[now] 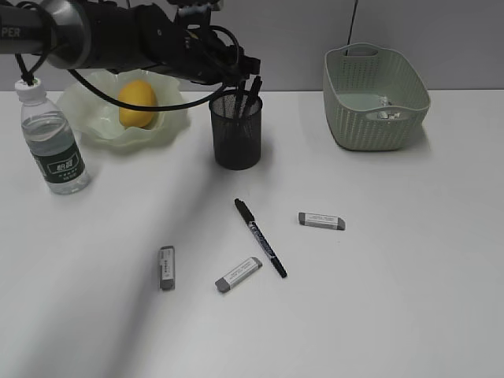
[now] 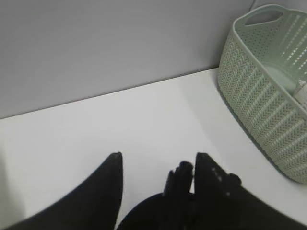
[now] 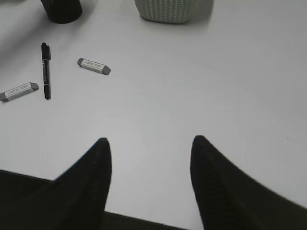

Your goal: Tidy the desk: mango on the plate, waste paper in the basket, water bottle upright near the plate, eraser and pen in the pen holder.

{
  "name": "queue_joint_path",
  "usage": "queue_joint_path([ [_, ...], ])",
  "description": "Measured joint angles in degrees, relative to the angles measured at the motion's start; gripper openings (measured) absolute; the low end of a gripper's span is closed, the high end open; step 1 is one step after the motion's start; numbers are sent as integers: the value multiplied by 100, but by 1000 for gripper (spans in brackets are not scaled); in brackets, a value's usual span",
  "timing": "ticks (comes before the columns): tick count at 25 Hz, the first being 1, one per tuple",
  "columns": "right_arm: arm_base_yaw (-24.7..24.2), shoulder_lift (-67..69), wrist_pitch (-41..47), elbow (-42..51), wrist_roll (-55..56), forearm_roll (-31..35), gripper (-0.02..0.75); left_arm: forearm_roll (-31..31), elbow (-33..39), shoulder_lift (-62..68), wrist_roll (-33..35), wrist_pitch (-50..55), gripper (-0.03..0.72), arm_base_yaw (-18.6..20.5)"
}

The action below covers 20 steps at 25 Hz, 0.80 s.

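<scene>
The left end effector (image 1: 250, 83) hangs over the black wire-mesh pen holder (image 1: 235, 131) with its fingers apart; dark pens stand in the holder. The right end effector (image 3: 149, 158) is spread open above the white counter (image 1: 378, 276). One black pen (image 1: 261, 237) lies flat among three grey erasers. The yellow mango (image 1: 137, 103) sits in the wavy green plate (image 1: 90, 130).
</scene>
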Motion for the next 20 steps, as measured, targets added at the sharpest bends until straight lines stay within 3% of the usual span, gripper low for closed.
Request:
queue_joint_path([
  [4, 0, 0, 0, 0, 4, 0, 428, 0, 0, -6, 0, 86, 414, 0],
  [10, 0, 0, 0, 0, 4, 0, 428, 29, 0, -407, 0, 628, 427, 0],
  [20, 0, 0, 0, 0, 4, 0, 428, 976, -13, -1271, 0, 3717, 428, 5],
])
